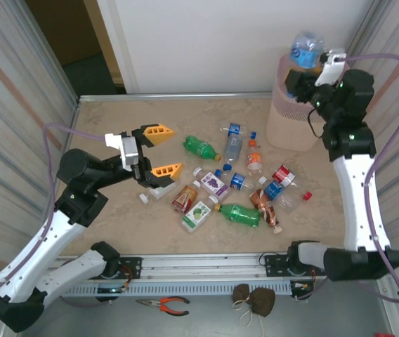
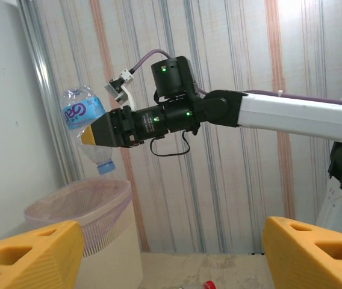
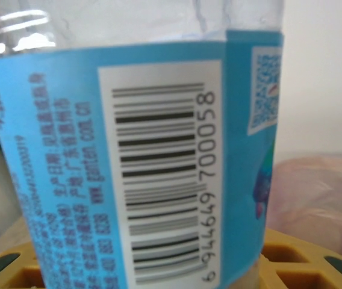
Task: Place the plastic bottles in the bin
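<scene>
Your right claw (image 2: pixel 90 135) clamps the bottle (image 2: pixel 82 113) over the 2 o'clock bin (image 1: pixel 284 125); centre it, then release. Left claw (image 1: pixel 166 149) gapes empty.

I have the right arm (image 1: pixel 352 179) standing tall, forearm reaching forward level from the top. The right gripper (image 1: pixel 303 71) is clamped on a clear blue-labelled bottle (image 1: pixel 305 49), cap tilted down. The left arm (image 1: pixel 80 179) reaches forward high, with the left gripper (image 1: pixel 163 151) level and its jaws spread wide.
</scene>
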Robot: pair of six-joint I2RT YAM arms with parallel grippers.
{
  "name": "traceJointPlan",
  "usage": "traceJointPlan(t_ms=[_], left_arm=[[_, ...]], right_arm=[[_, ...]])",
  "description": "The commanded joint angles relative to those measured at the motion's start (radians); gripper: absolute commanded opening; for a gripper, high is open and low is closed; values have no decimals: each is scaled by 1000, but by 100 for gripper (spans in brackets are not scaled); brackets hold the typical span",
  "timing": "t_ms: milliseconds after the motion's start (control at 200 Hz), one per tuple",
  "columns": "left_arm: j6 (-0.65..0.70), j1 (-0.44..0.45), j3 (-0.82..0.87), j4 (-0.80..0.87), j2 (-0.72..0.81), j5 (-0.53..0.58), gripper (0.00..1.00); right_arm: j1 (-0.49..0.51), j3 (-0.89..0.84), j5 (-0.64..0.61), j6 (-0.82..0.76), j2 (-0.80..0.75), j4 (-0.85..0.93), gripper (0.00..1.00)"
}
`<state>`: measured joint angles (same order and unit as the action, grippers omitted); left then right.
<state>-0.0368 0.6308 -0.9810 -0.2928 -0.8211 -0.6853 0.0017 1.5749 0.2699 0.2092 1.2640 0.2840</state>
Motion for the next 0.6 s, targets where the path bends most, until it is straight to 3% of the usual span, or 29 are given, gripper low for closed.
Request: traceJointPlan(t_ms=[0,301,596], left_arm=[[31,8,8,26,31,32,78],[54,7,26,97,49,177,78],[70,6,14,220,26,314,78]], right_arm=[[-63,97,-44,82,90,83,43],[-202,419,31,131,423,274,43],[-224,759,69,117,749,584,44]])
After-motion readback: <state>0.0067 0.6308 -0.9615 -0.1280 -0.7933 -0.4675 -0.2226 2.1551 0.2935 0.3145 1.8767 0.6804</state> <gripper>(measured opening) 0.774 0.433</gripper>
